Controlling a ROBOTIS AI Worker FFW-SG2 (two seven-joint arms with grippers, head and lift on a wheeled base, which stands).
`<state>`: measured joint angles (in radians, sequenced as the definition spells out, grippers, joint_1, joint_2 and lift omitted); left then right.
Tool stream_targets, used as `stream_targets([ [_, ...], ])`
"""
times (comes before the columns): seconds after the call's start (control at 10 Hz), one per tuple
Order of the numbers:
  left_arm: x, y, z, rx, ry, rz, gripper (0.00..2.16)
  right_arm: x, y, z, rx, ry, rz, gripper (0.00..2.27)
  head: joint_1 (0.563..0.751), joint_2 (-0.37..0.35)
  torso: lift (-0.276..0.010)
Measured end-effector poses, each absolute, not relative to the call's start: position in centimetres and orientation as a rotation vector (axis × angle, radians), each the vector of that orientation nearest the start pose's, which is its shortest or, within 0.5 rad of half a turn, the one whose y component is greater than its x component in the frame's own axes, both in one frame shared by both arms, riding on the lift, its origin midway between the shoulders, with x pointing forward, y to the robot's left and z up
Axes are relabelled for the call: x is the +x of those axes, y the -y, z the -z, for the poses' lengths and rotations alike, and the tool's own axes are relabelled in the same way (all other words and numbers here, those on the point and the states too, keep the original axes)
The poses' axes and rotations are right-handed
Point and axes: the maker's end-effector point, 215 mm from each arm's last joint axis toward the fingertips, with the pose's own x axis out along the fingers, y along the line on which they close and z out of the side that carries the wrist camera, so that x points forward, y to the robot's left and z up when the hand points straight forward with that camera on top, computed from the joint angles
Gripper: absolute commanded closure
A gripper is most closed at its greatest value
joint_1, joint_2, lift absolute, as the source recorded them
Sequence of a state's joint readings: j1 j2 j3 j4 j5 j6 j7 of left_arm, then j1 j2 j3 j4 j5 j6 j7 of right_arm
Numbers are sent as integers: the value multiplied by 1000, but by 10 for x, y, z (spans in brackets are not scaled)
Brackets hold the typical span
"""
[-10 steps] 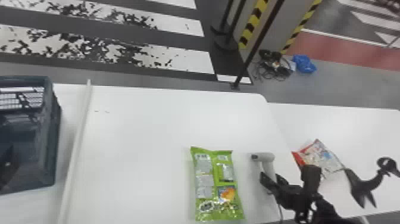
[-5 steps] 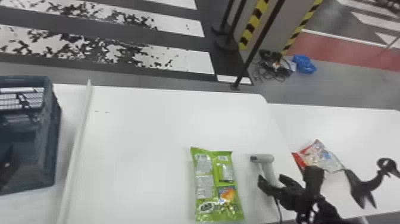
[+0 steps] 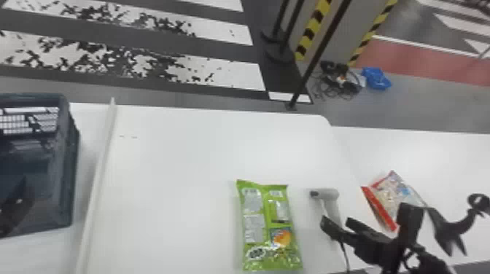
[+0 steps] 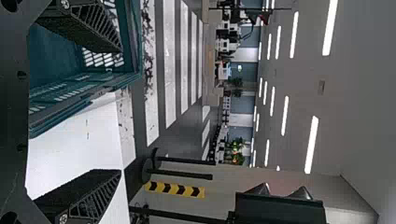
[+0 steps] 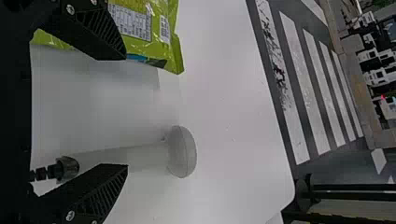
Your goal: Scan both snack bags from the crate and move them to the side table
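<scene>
The right gripper (image 3: 335, 220) hangs near the scanner (image 3: 329, 194) — jaws apart

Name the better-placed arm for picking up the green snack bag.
Probably the right: its open pincer is near the green snack bag and scanner, while the left pincer is by the crate.
</scene>
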<state>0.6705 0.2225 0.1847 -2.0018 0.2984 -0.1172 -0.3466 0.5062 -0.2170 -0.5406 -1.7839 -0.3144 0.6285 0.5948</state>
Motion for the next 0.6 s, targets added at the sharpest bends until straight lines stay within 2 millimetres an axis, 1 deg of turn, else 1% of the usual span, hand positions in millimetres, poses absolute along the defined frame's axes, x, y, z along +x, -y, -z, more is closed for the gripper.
stream_targets([
  [0.1,383,-278,370,-20,-89,276,70,312,418,537,346,-762,-127,110,695,-234,-29],
  [0.3,383,-281,368,-13,-87,276,70,304,392,540,439,-845,-175,110,695,-197,-29],
  [0.5,382,-279,368,-13,-86,280,70,307,374,545,485,-927,-211,113,695,-160,-29],
  [0.6,381,-279,368,-13,-84,282,70,315,365,551,497,-954,-236,113,695,-154,-29],
])
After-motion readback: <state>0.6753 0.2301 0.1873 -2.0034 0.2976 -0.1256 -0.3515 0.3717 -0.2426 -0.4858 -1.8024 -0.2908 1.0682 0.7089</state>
